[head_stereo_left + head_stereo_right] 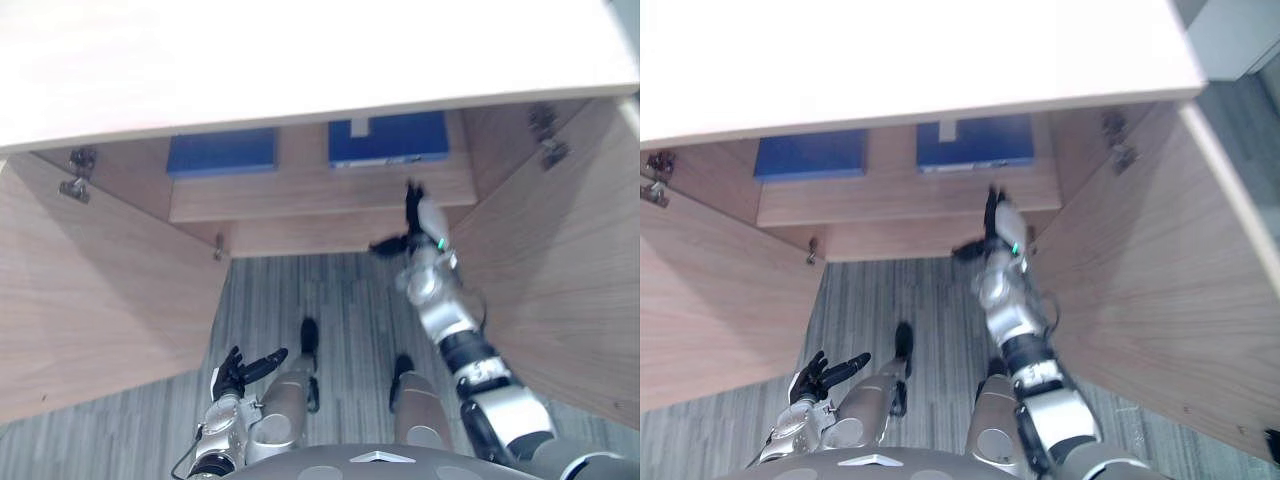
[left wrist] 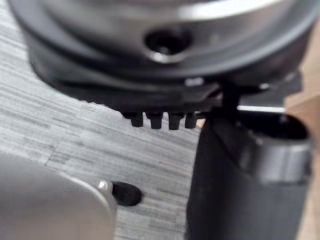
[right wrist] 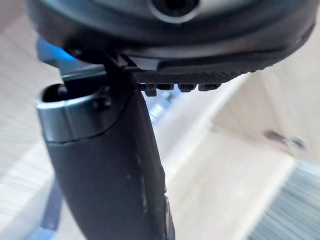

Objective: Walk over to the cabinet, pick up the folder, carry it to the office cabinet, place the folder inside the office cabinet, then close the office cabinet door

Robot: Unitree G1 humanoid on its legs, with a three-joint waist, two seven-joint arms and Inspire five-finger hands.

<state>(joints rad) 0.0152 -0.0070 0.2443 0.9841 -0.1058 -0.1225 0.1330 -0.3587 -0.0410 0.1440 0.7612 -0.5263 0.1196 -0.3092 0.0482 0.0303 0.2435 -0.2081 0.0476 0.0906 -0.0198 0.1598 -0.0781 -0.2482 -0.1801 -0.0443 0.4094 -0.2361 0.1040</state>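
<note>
1. The office cabinet (image 1: 300, 212) stands with its left door (image 1: 90, 290) and right door (image 1: 560, 270) open.
2. A left blue folder (image 1: 222, 152) and a right blue folder (image 1: 390, 140) lie on its shelf.
3. The right robot hand (image 1: 418, 228) is just on the near side of the right blue folder, with its fingers straight and apart, and it holds nothing.
4. The left robot hand (image 1: 233, 375) is low at the near left, with its fingers relaxed and apart.

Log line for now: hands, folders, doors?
right hand: open, empty, by shelf below right folder | left hand: open, low | left folder: on shelf | left door, right door: open
</note>
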